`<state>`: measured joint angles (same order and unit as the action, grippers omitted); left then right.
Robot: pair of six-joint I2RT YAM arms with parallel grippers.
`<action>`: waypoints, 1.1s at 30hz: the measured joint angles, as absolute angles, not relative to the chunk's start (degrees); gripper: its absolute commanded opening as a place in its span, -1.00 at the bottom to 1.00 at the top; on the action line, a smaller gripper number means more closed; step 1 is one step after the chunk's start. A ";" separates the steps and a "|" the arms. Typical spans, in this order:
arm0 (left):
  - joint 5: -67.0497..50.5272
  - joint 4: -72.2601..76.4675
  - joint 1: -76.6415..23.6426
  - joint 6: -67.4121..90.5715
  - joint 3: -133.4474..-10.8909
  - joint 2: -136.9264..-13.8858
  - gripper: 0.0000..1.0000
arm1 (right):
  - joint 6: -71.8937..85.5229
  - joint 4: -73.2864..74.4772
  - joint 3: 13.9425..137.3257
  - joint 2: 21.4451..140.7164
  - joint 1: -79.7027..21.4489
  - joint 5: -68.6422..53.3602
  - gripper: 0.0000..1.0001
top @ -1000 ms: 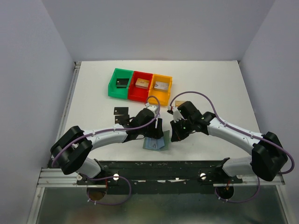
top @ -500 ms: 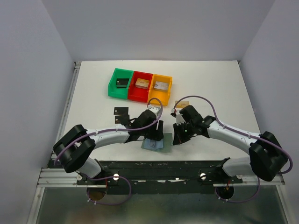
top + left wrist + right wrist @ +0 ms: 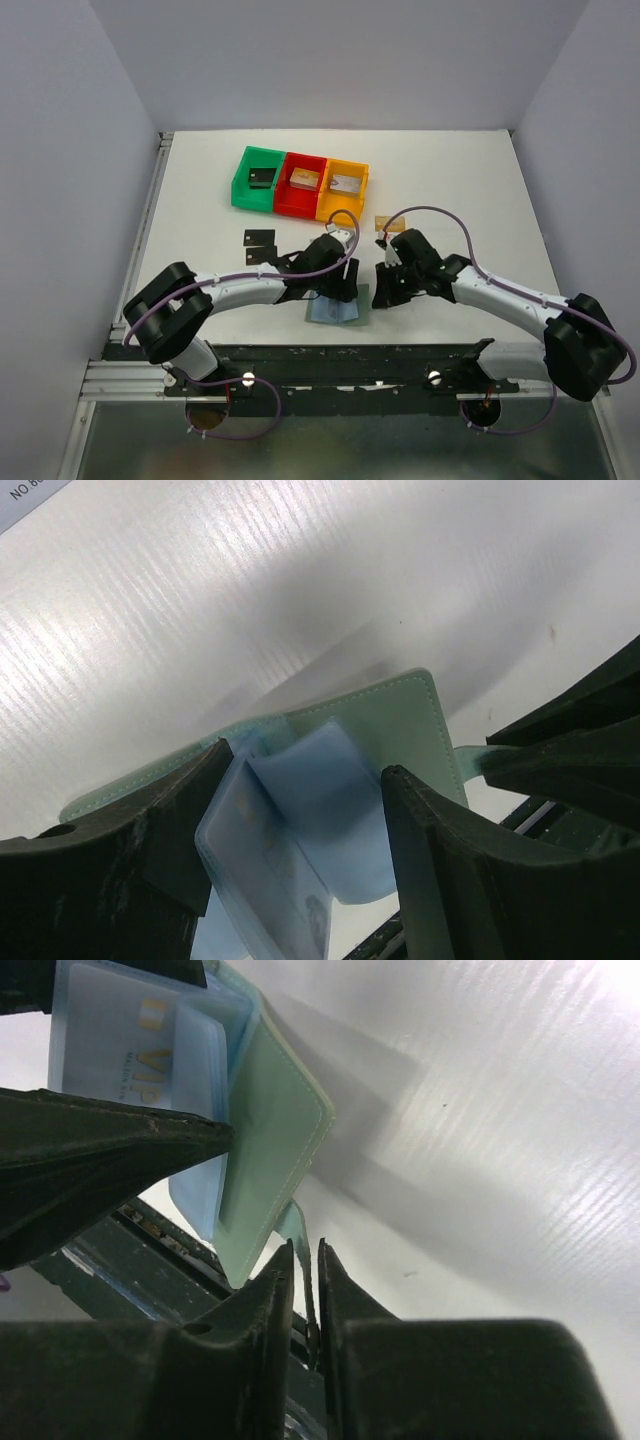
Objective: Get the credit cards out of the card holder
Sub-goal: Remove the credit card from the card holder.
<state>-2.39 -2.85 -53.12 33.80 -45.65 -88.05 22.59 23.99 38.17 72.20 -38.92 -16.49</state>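
The card holder [image 3: 338,306] lies open near the table's front edge, grey-green outside with pale blue pockets [image 3: 320,810]. My left gripper [image 3: 344,281] is open, its fingers [image 3: 175,830] straddling the blue pocket leaves. A pale card [image 3: 125,1030] with gold lettering sits inside a pocket. My right gripper [image 3: 383,287] is at the holder's right edge, and the closing tab [image 3: 296,1228] runs into the narrow gap between its barely parted jaws. Two black cards [image 3: 258,247] lie left of the holder. A gold-tan card [image 3: 390,222] lies behind the right gripper.
Green [image 3: 258,178], red [image 3: 303,183] and orange [image 3: 345,187] bins stand in a row at the back, each with a flat card inside. The black mounting rail [image 3: 340,360] runs just in front of the holder.
My right gripper has stayed at the holder's right edge, and its jaws have parted slightly. The left gripper and holder shifted a little right.
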 measured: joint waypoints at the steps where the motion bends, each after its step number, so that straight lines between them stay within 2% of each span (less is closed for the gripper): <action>1: -2.39 -2.87 -53.19 33.76 -45.78 -88.27 0.46 | 22.92 23.99 38.06 71.90 -38.89 -16.05 -0.36; 6: -2.39 -2.92 -53.43 33.63 -46.19 -89.08 0.46 | 23.97 24.03 37.95 70.63 -38.87 -14.50 -0.11; 13: -2.39 -2.94 -53.65 33.63 -46.19 -89.78 0.47 | 24.97 23.62 37.80 66.08 -38.87 -13.91 -0.05; 21: -2.39 -3.16 -53.76 33.65 -47.09 -90.37 0.47 | 27.20 16.67 35.16 62.02 -38.87 -20.16 -0.12; 33: -2.42 -3.14 -53.76 33.91 -48.58 -92.44 0.47 | 32.05 4.34 27.59 65.45 -39.07 -27.53 -0.26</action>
<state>-2.42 -3.14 -53.76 33.91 -48.58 -92.44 32.05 4.34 27.59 65.45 -39.07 -27.53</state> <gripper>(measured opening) 0.733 0.386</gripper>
